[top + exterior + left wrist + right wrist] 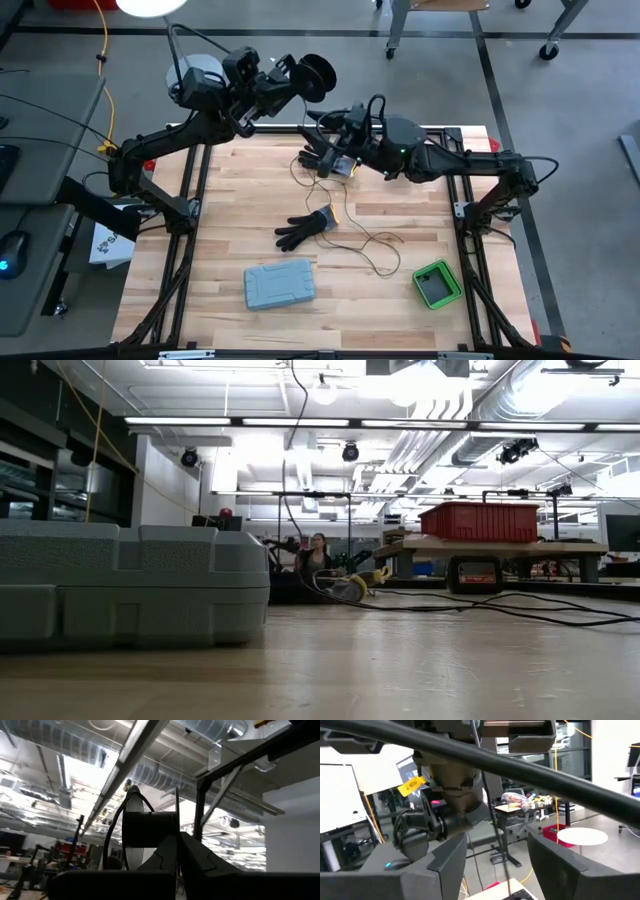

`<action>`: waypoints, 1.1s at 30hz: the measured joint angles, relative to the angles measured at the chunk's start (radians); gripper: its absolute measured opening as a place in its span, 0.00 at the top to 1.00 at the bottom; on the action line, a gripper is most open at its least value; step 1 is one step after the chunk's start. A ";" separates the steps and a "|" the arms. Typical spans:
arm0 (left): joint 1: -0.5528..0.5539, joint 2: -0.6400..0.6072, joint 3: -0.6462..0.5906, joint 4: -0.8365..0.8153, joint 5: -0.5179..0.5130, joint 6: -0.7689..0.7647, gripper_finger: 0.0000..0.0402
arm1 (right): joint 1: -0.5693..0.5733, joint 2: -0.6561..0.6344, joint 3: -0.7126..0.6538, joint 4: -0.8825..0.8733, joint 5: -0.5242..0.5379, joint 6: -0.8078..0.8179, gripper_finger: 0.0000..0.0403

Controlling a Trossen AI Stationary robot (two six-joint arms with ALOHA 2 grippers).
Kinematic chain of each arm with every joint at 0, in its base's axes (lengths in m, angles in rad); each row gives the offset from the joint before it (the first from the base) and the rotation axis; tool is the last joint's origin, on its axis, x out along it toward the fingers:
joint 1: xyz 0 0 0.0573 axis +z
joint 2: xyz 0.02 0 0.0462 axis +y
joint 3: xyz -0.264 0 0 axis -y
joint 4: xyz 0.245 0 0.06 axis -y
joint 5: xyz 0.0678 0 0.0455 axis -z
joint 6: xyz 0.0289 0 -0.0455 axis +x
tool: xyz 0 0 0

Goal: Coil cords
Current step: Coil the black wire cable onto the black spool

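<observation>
The cord (362, 240) is thin, dark wire, squiggling loosely over the pale wooden tabletop (230, 200). Left gripper (300, 80) fingers are clenched; right gripper (322, 118) fingers released.

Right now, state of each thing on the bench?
left hand: shut, raised at the far edge, gripping a spool.
right hand: open, near the far edge, wire running between its fingers.
spool: held up at the left hand.
cord: loose, uncoiled strand across the table.
glove: lying flat.
grey case: closed.
green box: open-topped.
</observation>
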 joint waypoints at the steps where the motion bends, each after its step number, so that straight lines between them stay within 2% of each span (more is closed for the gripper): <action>1: 0.000 0.000 0.000 0.000 0.002 0.000 1.00 | 0.000 0.000 0.000 -0.001 0.000 -0.001 0.49; 5: -0.004 0.000 0.000 -0.001 -0.003 0.008 1.00 | 0.000 0.000 0.000 -0.003 0.000 -0.022 0.52; 8: -0.004 0.000 0.000 -0.001 -0.004 0.008 1.00 | 0.000 0.002 0.000 -0.003 0.000 -0.023 0.58; 17: -0.004 0.000 0.000 -0.002 -0.006 0.007 1.00 | 0.000 0.022 0.000 -0.009 0.000 -0.018 0.90; 20: -0.004 0.000 0.000 -0.007 -0.007 0.000 1.00 | 0.000 0.023 0.000 -0.009 0.000 -0.015 0.98; 22: -0.004 0.000 0.000 -0.013 -0.007 0.000 1.00 | 0.000 0.023 0.000 -0.007 0.001 -0.015 0.99; 28: -0.004 0.000 0.000 -0.016 -0.007 0.001 1.00 | 0.000 0.023 0.000 -0.006 0.010 -0.020 0.92; 33: 0.021 0.000 0.000 -0.017 -0.008 0.020 1.00 | 0.020 0.023 0.000 -0.021 0.022 -0.020 0.99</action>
